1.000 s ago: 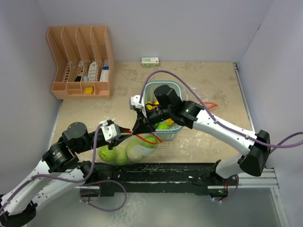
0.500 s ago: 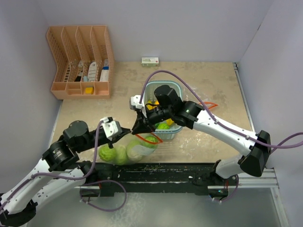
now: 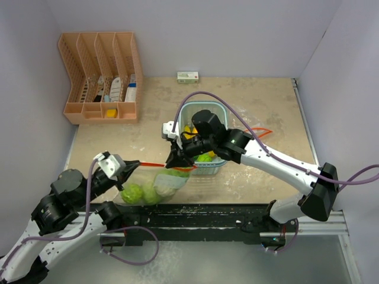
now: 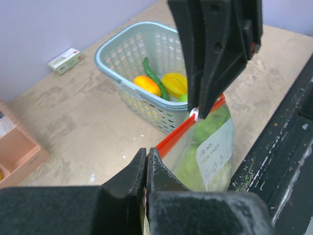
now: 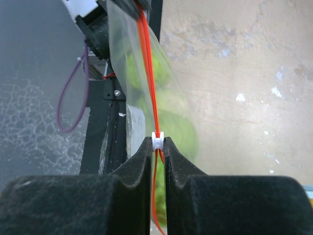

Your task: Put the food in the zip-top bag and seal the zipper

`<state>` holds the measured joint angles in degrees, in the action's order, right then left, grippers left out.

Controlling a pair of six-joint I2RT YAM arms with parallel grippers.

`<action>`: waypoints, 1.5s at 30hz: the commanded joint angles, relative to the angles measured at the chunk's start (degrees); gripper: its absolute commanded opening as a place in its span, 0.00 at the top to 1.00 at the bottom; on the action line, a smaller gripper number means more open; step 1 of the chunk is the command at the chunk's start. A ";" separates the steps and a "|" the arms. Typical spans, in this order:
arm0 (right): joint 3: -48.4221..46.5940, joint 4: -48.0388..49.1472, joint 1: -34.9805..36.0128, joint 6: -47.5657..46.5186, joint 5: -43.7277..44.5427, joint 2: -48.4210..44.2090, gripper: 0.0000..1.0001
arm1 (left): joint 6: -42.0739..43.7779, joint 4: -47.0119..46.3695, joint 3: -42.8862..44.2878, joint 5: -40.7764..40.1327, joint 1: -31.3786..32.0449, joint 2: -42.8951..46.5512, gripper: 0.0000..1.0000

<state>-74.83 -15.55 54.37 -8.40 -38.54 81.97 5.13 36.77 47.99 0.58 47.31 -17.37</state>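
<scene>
- White links and black rounded joint housings make up the left arm (image 3: 26, 248) and the right arm (image 3: 278, 161).
- A purple cable (image 3: 204, 92) loops along each arm.
- The fingers (image 5: 129, 169) are matte black wedges with blunt tips.
- A small white block (image 3: 109, 161) sits at each wrist.

Bright even light, soft faint shadows, near fingers blurred in wrist views

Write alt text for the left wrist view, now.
The left gripper, shut, pinches the red zipper of the zip-top bag; farther along, the right gripper pinches its white slider. Green cabbages sit in the bag; the blue basket behind holds an orange fruit, a yellow fruit and a green chili.
</scene>
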 commanded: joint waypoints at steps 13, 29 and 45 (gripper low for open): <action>5.56 -9.74 -0.51 7.31 25.51 -9.15 0.99 | -6.53 -3.48 1.77 -33.51 -0.23 5.58 1.00; 6.32 -7.91 -0.49 9.33 26.07 -8.74 0.68 | -5.95 -6.46 0.91 -30.90 -0.21 5.38 1.00; 9.98 4.19 -3.36 25.60 37.91 -7.97 0.22 | -13.12 -18.39 -7.66 -20.65 -0.24 11.20 1.00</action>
<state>-66.65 -14.11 52.45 12.03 -4.82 74.02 -4.23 25.69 43.57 -21.06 47.27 -10.61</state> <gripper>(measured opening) 0.763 0.009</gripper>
